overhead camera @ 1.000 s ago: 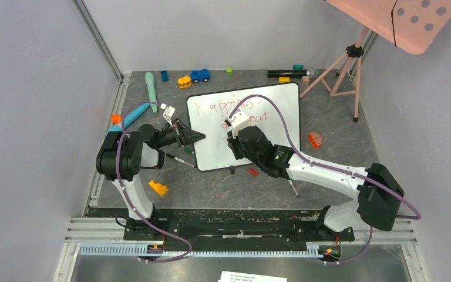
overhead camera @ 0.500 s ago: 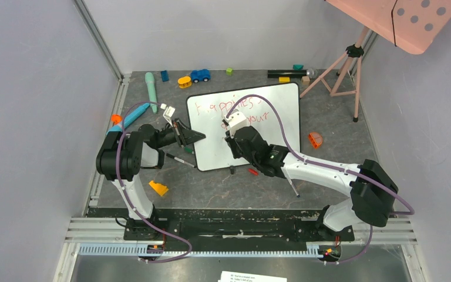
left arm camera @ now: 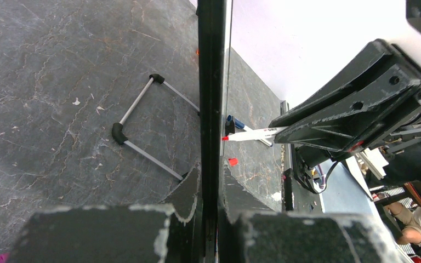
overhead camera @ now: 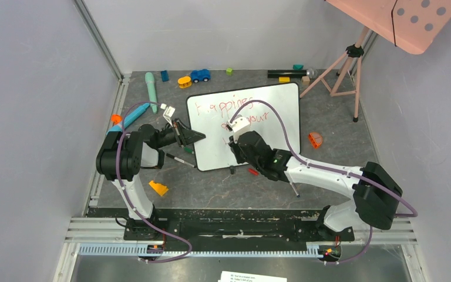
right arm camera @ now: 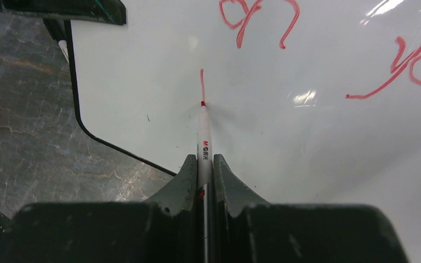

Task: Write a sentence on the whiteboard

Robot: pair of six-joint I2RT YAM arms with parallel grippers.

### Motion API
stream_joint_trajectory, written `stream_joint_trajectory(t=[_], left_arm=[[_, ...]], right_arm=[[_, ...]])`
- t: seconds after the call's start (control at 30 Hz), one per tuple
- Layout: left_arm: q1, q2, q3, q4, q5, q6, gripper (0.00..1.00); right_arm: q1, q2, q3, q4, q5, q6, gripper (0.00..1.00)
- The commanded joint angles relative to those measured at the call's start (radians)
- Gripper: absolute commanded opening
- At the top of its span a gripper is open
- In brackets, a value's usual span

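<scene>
Right gripper (right arm camera: 202, 163): clamped tight on red marker (right arm camera: 203, 131), tip touching the whiteboard (overhead camera: 208, 151)
Left gripper (left arm camera: 211, 183): pinching the left rim of the whiteboard, which is held up above the table
Sentence (overhead camera: 229, 107): two lines written; third apparently just one short stroke

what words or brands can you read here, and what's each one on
"Happines": red writing, top line on the whiteboard.
"your": second line, same board.
"M&G": barrel of the marker; smaller print beside it is blurred.
Paper sheet at the near edge: too small to read.
</scene>
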Motion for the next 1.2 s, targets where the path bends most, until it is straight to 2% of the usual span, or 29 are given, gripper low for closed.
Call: stream_joint_trajectory(t=[0.0,0.17,0.47,1.17], left_arm=[[0.013,-0.008,0.006,0.057,-0.016,0.086,0.02],[0.013,-0.008,0.005,0.056,-0.017,0.085,0.02],[0.013,-0.010,0.002,0.056,-0.014,0.086,0.02],[0.013,-0.010,0.004,0.056,-0.015,0.086,0.02]], right_arm=[[0.001,-0.043,-0.052,0.011,-0.018,0.032,0.00],[0.002,-0.055,-0.064,0.016,-0.032,0.039,0.00],[0.001,-0.075,0.032,0.009,-0.058,-0.001,0.00],[-0.013,0.014,0.120,-0.027,-0.010,-0.057,0.00]])
